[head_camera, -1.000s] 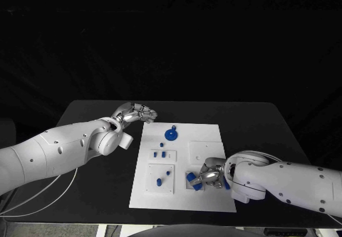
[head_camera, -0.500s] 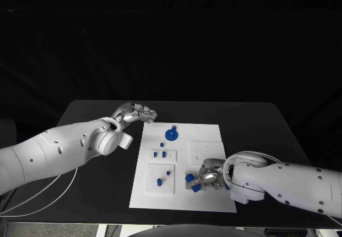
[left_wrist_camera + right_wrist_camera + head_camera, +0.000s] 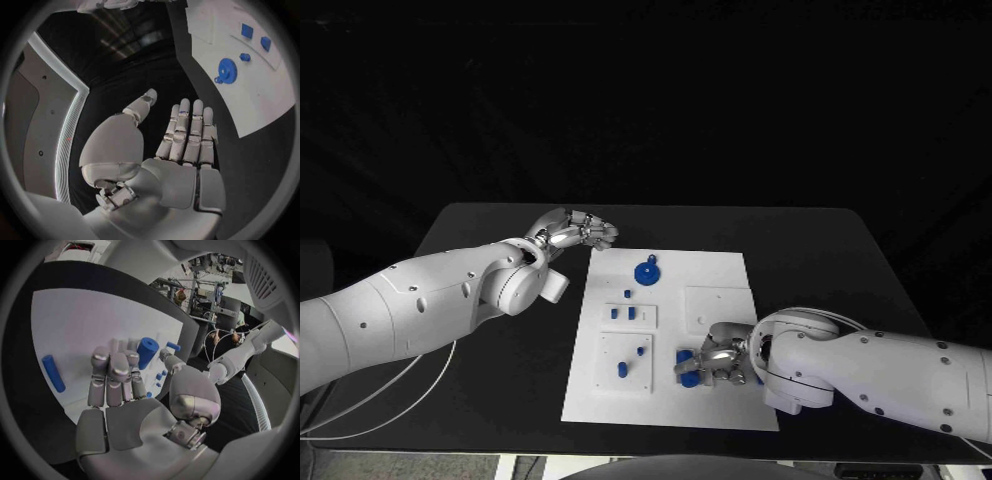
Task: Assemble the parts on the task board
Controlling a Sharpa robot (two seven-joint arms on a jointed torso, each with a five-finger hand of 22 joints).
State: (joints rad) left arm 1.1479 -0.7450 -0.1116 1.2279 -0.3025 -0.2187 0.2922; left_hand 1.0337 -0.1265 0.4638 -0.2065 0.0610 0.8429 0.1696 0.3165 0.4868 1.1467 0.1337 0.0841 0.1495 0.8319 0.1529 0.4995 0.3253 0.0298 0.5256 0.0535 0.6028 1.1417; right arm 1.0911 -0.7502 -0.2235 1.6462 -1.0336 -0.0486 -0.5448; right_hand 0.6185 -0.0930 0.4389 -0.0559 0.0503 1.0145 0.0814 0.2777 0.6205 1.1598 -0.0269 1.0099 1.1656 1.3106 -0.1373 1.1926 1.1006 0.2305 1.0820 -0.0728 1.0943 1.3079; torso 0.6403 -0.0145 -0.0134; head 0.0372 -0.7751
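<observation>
Right hand (image 3: 715, 358) pinches a blue cylinder part (image 3: 147, 351) between thumb and fingers, right over the near right portion of the task board (image 3: 718, 268), and it sits a touch nearer the board's middle than half a second back. Beside that hand, a second blue rod (image 3: 53, 373) lies flat on the white plate. Further up the board, the blue gear (image 3: 646, 270) stands where it stood before, with a small blue peg (image 3: 627, 293) just below it and a pair of blue blocks (image 3: 620, 313) below that. On the near left panel, two more blue pieces (image 3: 632, 360) rest, unmoved. Out at the board's far left corner, the left hand (image 3: 577, 230) hangs above the black surface (image 3: 488, 230), fingers straight and side by side, thumb apart, holding nothing, same place as a second ago.
</observation>
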